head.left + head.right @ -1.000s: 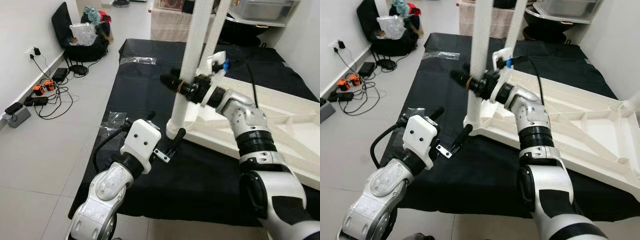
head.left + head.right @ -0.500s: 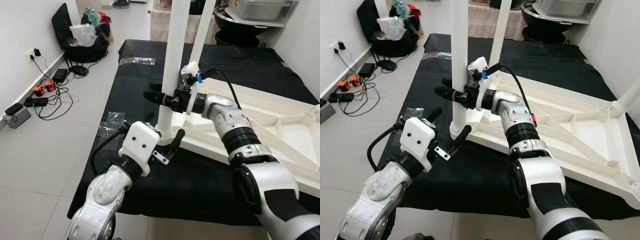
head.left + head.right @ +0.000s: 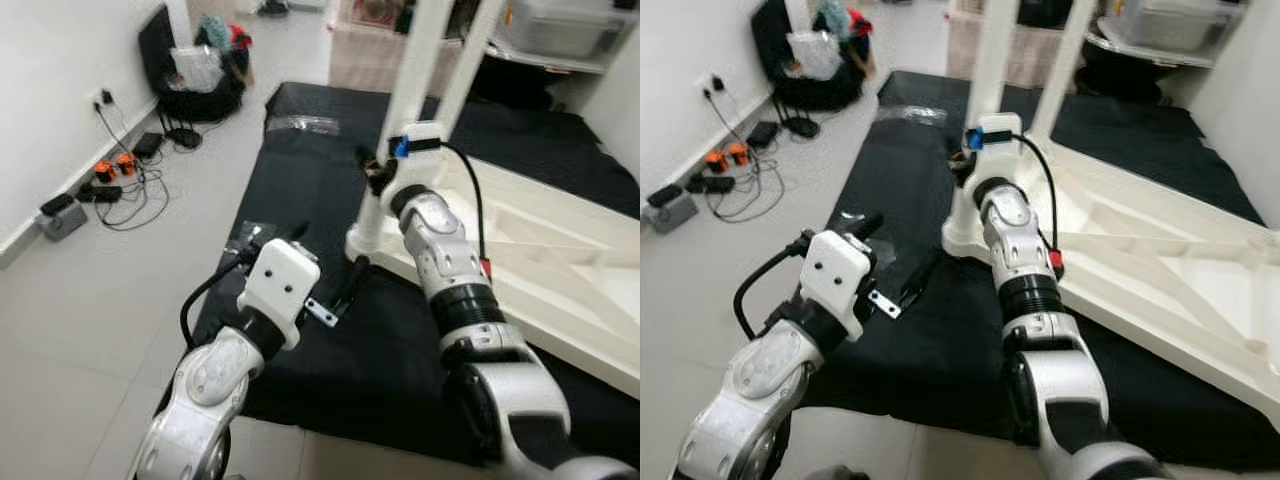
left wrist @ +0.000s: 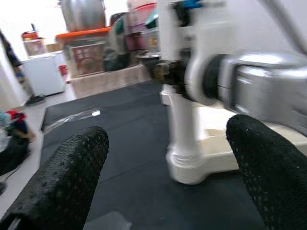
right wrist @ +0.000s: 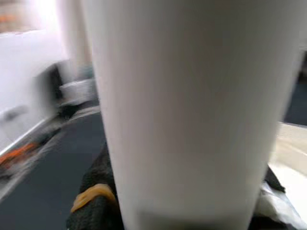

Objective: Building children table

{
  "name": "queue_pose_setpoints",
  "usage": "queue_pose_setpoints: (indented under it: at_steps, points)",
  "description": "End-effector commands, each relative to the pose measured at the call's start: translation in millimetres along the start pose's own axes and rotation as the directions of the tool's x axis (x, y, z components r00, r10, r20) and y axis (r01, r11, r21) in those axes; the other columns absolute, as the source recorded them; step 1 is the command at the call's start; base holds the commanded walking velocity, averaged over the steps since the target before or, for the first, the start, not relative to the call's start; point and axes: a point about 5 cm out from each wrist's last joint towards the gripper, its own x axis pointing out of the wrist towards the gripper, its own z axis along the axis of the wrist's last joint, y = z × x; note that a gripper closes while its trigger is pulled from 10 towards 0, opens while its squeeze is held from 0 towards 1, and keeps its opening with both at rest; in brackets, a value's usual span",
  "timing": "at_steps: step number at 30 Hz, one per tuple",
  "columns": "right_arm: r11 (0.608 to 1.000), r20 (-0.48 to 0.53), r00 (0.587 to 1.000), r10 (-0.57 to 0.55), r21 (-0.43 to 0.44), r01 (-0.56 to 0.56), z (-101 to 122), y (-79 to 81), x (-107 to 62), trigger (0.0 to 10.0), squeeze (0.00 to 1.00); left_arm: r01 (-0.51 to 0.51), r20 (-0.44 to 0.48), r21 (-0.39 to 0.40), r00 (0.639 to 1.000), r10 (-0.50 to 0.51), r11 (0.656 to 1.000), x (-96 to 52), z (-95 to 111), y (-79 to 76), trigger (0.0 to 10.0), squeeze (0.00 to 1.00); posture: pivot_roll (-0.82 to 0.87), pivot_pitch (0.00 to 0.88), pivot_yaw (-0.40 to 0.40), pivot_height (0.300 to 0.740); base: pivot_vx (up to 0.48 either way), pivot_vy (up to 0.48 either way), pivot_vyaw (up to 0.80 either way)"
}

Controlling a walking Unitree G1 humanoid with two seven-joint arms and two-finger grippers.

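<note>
Right pincer swung to near side of table leg, still pinching it; left pincer stays spread.

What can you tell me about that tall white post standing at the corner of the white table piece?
The table leg is a smooth white tube, plastic by its look, standing upright in a round socket at the near corner of the upturned tabletop, which lies on a black mat. The right gripper is against it partway up. A second leg rises behind.

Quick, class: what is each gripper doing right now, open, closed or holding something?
Left gripper: open, holding nothing, facing the table leg.
Right gripper: at the table leg, fingers closed around it.
</note>
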Motion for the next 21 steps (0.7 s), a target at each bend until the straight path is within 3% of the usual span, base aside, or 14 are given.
queue_pose_setpoints:
  at_steps: [1,2,7,8,9,12,13,14,16,19,21]
  points:
    - [0.978,-0.079,0.975,-0.21,-0.033,0.208,-17.7,-27.4,-8.9,0.0,0.0,0.012,-0.007,-0.006,1.0,-0.012,1.0,-0.7,-1.4,-4.4,10.0,0.0,0.09,0.076,-0.091,0.74,0.0,0.0,0.0]
    - [0.976,-0.094,0.972,-0.217,-0.023,0.216,-18.0,-18.7,-11.9,0.0,0.0,0.012,-0.006,-0.003,1.0,-0.012,1.0,-0.7,-1.2,-4.0,10.0,0.0,0.09,0.077,-0.087,0.74,0.0,0.0,0.0]
    - [0.975,-0.115,0.968,-0.223,-0.017,0.223,-18.6,-5.8,-14.7,0.0,0.0,0.011,-0.007,0.001,1.0,-0.011,1.0,-0.6,-1.2,-3.0,10.0,0.0,0.09,0.077,-0.087,0.74,0.0,0.0,0.0]
    - [0.979,-0.114,0.973,-0.201,-0.01,0.201,-16.5,1.3,-16.3,10.0,0.0,0.009,-0.007,0.002,1.0,-0.009,1.0,-0.5,-1.1,-2.3,10.0,0.0,0.09,0.082,-0.091,0.74,0.0,0.0,0.0]
    - [0.998,-0.039,0.998,-0.043,0.032,0.044,-3.7,22.5,-17.4,10.0,1.0,0.005,-0.01,0.003,1.0,-0.005,1.0,-2.0,-2.1,-2.2,10.0,0.0,0.09,0.063,-0.093,0.74,0.0,0.0,0.0]
    - [0.999,0.014,0.999,0.03,0.035,-0.031,6.3,26.3,-13.5,10.0,1.0,0.005,-0.012,0.003,1.0,-0.005,1.0,-2.9,-2.7,-2.9,10.0,0.0,0.09,0.068,-0.094,0.74,0.0,0.0,0.0]
    - [0.998,0.03,0.998,0.048,0.04,-0.049,12.4,24.1,-11.2,10.0,0.34,0.004,-0.012,0.002,1.0,-0.004,1.0,-3.0,-2.6,-3.0,10.0,0.0,0.09,0.068,-0.092,0.74,0.0,0.0,0.0]
    - [0.997,0.046,0.997,0.07,0.035,-0.071,18.7,21.1,-7.1,10.0,0.0,0.001,-0.011,0.003,1.0,-0.001,1.0,-2.7,-2.2,-2.3,10.0,0.0,0.09,0.071,-0.089,0.74,0.0,0.0,0.0]
    - [0.996,0.053,0.995,0.081,0.031,-0.083,23.0,19.4,-4.9,10.0,0.0,-0.001,-0.011,0.005,1.0,0.001,1.0,-2.6,-1.9,-1.8,10.0,0.0,0.09,0.071,-0.089,0.74,0.0,0.0,0.0]
    - [0.981,0.066,0.981,0.182,0.058,-0.186,32.7,0.4,14.5,10.0,0.0,0.001,-0.004,0.008,1.0,-0.001,1.0,-0.9,-0.8,-0.4,10.0,0.0,0.08,0.075,-0.089,0.74,0.0,0.0,0.0]
    - [0.909,0.022,0.923,0.383,0.17,-0.381,31.4,-3.8,23.2,10.0,0.0,0.0,-0.001,0.01,1.0,0.0,1.0,0.0,-0.8,0.0,10.0,0.0,0.08,0.071,-0.096,0.74,0.0,0.0,0.0]
